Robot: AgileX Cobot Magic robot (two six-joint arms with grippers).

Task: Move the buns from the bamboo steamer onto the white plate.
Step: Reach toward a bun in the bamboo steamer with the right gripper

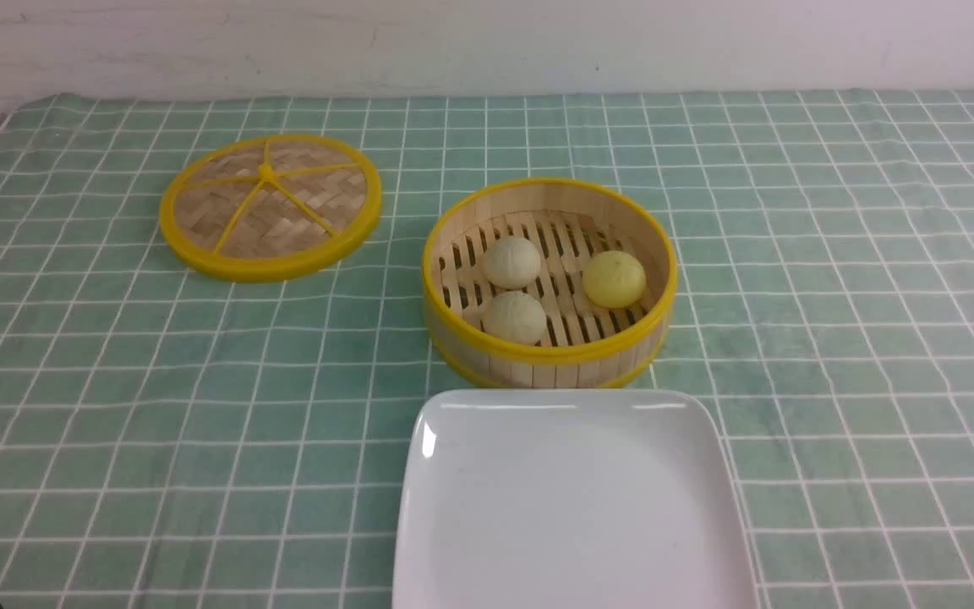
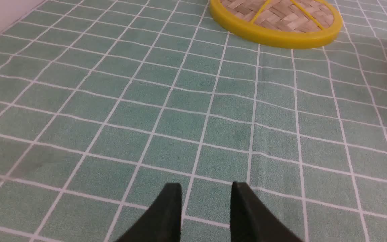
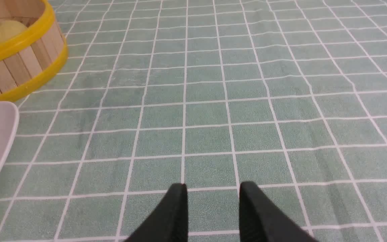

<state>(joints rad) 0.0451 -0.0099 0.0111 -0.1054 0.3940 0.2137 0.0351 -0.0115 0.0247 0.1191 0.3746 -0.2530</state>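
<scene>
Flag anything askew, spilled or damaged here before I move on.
Nothing stands out. Two pale buns and the yellow bun sit inside the upright bamboo steamer, its lid lies flat on the cloth, the white plate looks intact.

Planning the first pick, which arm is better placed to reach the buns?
Likely the right: its camera shows the bamboo steamer and yellow bun nearby; the left sees mostly the lid.

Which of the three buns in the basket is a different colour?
The yellow bun, alone on the right side of the bamboo steamer. The far cream bun and the near cream bun, both on its left, are pale.
</scene>
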